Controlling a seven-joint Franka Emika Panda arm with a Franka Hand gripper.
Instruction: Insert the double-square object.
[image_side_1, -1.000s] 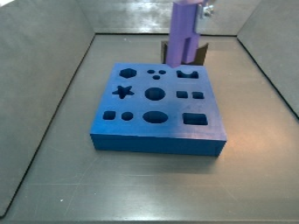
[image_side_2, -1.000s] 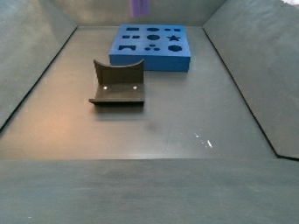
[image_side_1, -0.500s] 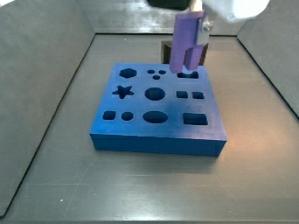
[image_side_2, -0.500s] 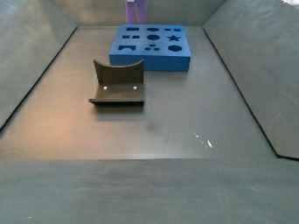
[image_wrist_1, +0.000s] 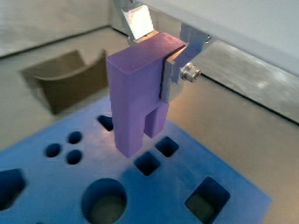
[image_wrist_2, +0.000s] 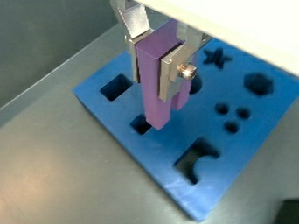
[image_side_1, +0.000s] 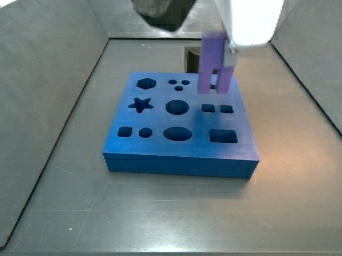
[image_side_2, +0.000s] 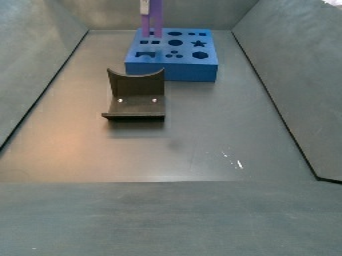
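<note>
The double-square object (image_wrist_1: 138, 96) is a tall lavender peg, upright. My gripper (image_wrist_1: 159, 51) is shut on its upper part, one silver finger (image_wrist_1: 177, 70) against each flat side. It shows the same way in a wrist view (image_wrist_2: 158, 83). In a side view the peg (image_side_1: 214, 65) hangs under the gripper (image_side_1: 222, 48) over the right side of the blue block (image_side_1: 187, 150). Its lower end is just above the block's top, close over a pair of small square holes (image_wrist_1: 152, 157). In a side view (image_side_2: 154, 18) the peg stands over the block's far left part.
The blue block (image_wrist_2: 251, 153) has several shaped holes: star, circles, squares, ovals. The dark brown curved holder (image_side_2: 134, 95) stands on the floor in front of the block (image_side_2: 181, 68) and shows behind the peg in a wrist view (image_wrist_1: 65, 79). Grey walls enclose the floor.
The gripper has come down with the peg and shifted a little forward over the block. The peg's lower end is now close to the block's top.
</note>
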